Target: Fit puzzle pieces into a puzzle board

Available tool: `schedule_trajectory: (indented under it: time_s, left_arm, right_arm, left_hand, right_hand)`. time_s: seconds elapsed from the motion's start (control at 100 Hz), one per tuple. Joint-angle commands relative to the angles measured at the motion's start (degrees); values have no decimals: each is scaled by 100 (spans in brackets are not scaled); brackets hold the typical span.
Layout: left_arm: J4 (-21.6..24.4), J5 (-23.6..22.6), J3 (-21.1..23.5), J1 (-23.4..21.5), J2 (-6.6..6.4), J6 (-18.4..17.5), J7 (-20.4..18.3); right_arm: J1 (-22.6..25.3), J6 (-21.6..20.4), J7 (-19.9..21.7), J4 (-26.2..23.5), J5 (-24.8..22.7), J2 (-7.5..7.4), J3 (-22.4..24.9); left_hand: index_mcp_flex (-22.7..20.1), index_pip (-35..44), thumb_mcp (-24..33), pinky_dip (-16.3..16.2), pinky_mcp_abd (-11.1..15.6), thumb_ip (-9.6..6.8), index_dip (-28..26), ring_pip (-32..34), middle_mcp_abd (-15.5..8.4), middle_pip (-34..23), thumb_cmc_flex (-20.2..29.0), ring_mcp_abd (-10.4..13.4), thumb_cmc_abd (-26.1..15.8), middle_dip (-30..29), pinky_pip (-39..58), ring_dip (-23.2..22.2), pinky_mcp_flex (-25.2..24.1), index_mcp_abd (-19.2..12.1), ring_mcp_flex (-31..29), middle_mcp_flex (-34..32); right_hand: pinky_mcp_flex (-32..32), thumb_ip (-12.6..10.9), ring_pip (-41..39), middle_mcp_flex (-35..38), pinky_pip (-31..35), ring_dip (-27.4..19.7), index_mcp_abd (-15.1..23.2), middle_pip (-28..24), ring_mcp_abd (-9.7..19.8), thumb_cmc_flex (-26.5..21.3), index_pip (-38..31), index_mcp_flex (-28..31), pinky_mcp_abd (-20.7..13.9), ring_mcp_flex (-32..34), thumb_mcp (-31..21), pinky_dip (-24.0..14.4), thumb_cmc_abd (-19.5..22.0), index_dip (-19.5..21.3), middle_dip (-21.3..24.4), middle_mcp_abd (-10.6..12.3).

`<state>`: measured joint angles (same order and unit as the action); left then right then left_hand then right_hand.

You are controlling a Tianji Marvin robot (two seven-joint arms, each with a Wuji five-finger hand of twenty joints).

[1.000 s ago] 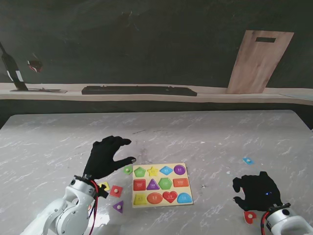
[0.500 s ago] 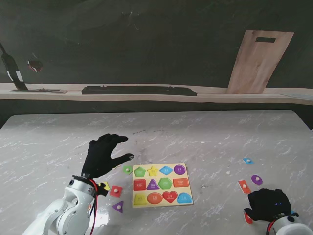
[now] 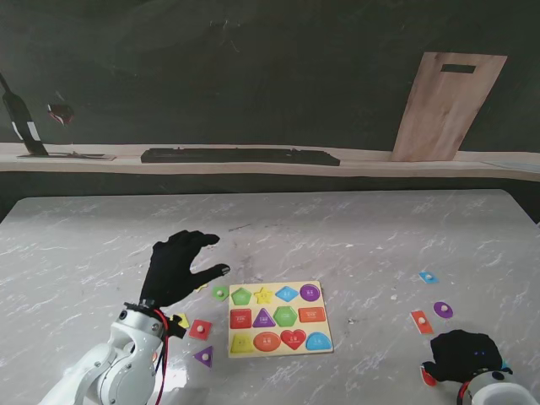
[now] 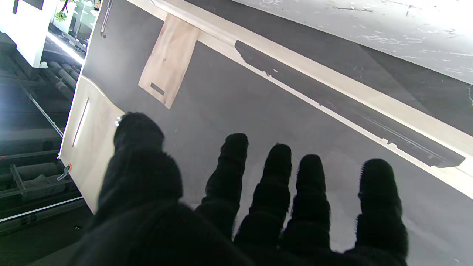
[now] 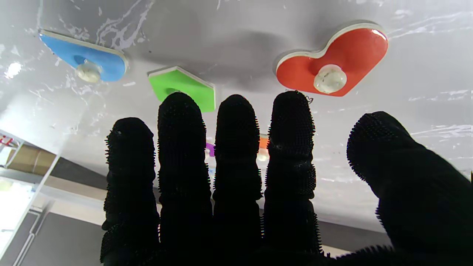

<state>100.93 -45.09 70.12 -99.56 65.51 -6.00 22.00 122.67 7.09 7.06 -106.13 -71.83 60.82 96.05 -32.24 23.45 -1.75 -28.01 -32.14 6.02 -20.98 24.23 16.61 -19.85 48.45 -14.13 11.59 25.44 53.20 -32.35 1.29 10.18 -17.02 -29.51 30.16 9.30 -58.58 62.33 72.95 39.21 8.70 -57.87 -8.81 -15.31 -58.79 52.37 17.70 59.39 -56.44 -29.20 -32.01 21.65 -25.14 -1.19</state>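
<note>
The puzzle board [image 3: 321, 288] lies flat in front of me, showing three rows of coloured shapes. My left hand [image 3: 177, 270] hovers left of it, fingers spread, holding nothing; its wrist view shows the left hand [image 4: 258, 207] pointing at the back wall. Loose pieces lie by that arm: a green hexagon [image 3: 220, 293], a red piece [image 3: 200, 329], a purple triangle [image 3: 203, 355]. My right hand [image 3: 462, 356] is low at the near right, fingers straight, empty. In its wrist view the right hand [image 5: 236, 184] is just over a red heart [image 5: 332, 62], a green pentagon [image 5: 184, 88] and a blue piece [image 5: 83, 59].
Farther right of the board lie a small blue piece [image 3: 428, 277], a purple oval [image 3: 443, 310] and a red rectangle [image 3: 420, 321]. A yellow piece [image 3: 180, 321] peeks out beside my left wrist. A wooden board [image 3: 447, 105] leans on the back wall above a ledge.
My right hand has drawn back toward me, uncovering the purple oval and the red rectangle. The left hand has hardly moved.
</note>
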Motion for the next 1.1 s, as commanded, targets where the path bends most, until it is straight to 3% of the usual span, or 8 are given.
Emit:
schedule_trajectory:
  time_s: [0.0, 0.54, 0.86, 1.09]
  left_arm:
    - [23, 21, -2, -12, 17, 20, -5]
    - [-13, 66, -20, 16, 22, 61, -29]
    - [-17, 71, -20, 18, 23, 66, -28]
    - [-20, 71, -20, 18, 25, 70, -19]
  right_arm:
    - [14, 29, 31, 60, -3, -3, -41]
    - [-238, 160, 133, 336, 115, -32, -242]
    - [-241, 193, 331, 284, 80, -45, -277]
    - [-252, 143, 344, 302, 30, -52, -271]
  left_hand:
    - [-148, -76, -50, 3, 928, -163, 2, -77, 61, 100, 78, -120, -160, 28, 70, -42, -40, -5, -62, -8]
    - [-169, -80, -54, 12, 927, -162, -2, -74, 52, 97, 78, -111, -165, 24, 83, -36, -36, -21, -66, -14]
    - [-186, -79, -56, 16, 933, -160, -4, -74, 49, 99, 79, -107, -174, 20, 85, -33, -35, -23, -64, -9]
    - [-191, -83, -54, 19, 932, -161, -2, -74, 65, 103, 88, -120, -174, 16, 84, -32, -39, -16, -59, -5]
  right_hand:
    - [43, 128, -131, 254, 219, 27, -18, -83, -179, -3, -75, 282, 271, 228, 29, -74, 95, -67, 30, -194]
    - [48, 264, -130, 253, 240, 6, 99, -74, -154, -179, -214, 215, 238, 223, 28, -45, 37, -229, 54, -142]
    - [65, 424, -142, 261, 251, 2, 220, -88, -106, -391, -411, 113, 210, 240, -110, -30, -313, -357, 56, -95]
    - [88, 559, -141, 254, 256, -3, 347, -103, -51, -529, -610, -17, 164, 254, -330, -15, -859, -503, 54, -39]
